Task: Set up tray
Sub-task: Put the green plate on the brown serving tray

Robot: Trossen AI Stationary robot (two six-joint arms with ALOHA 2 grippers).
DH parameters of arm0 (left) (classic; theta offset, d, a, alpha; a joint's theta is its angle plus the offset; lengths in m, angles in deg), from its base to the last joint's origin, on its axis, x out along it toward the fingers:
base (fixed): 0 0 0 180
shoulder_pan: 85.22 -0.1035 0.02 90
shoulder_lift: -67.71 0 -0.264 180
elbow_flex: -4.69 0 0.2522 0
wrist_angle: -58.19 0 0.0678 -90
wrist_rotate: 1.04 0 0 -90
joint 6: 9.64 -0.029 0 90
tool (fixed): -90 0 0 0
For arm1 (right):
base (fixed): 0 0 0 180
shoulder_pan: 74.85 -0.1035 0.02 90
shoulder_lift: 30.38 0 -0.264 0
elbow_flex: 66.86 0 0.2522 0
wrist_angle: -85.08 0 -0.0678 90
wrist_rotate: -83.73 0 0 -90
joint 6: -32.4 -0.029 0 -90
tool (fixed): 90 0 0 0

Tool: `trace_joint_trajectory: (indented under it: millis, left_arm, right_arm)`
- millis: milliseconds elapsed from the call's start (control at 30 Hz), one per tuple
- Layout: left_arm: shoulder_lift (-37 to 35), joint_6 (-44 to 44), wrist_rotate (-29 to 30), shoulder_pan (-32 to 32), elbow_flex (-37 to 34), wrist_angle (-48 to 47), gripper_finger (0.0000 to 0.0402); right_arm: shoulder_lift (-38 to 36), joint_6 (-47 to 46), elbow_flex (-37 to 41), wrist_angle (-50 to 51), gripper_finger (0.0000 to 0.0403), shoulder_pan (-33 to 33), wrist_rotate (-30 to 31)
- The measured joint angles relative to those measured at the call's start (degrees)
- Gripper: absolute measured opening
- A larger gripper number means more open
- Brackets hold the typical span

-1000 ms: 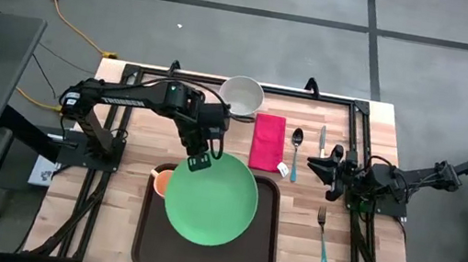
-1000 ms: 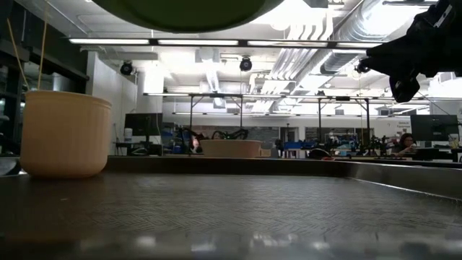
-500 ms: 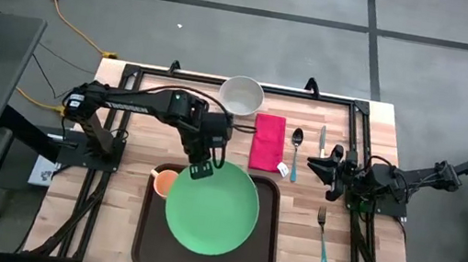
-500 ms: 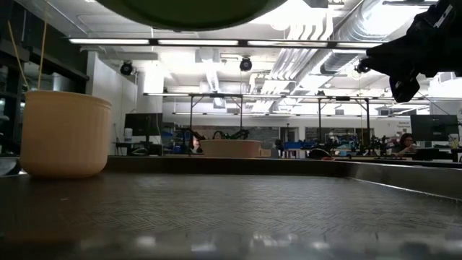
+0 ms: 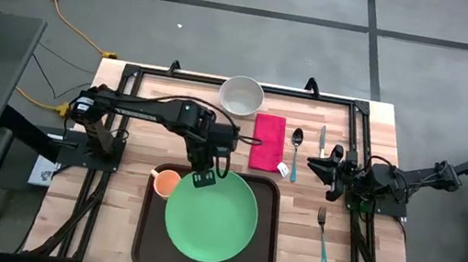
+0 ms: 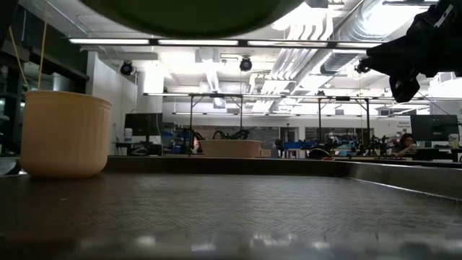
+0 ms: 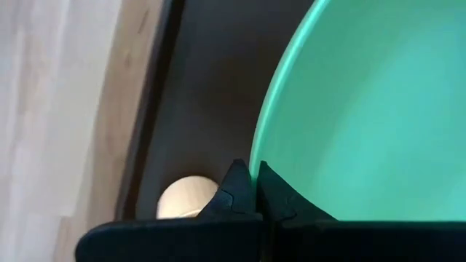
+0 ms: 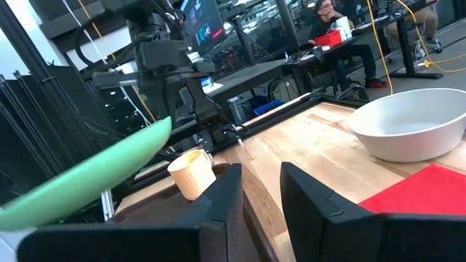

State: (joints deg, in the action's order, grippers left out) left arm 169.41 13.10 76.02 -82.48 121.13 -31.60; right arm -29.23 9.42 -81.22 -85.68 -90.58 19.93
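Tray at your six o'clock, flat on the table

You have the dark brown tray (image 5: 143,238) lying level at the six o'clock edge of the wooden table, long sides running nine to three. It is rectangular with rounded corners and a raised rim; your low view shows a fine textured floor (image 6: 231,209) with the rim rising along the far edge and the right side. Only the margins of its floor show from above, widest at nine o'clock and along the six o'clock rim. Your left wrist view shows a strip of its dark floor (image 7: 211,94) beside the pale wood.
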Motion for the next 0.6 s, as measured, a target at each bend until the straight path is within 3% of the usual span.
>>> trace_joint_trajectory:
  millis: [600]
  left_arm:
    - [4.8, -2.1, -0.7, 2.6, 0.0, 0.9, 0.0013]
  right_arm:
    - [-0.1, -0.5, 0.0, -0.2, 0.0074, 0.0, -0.2]
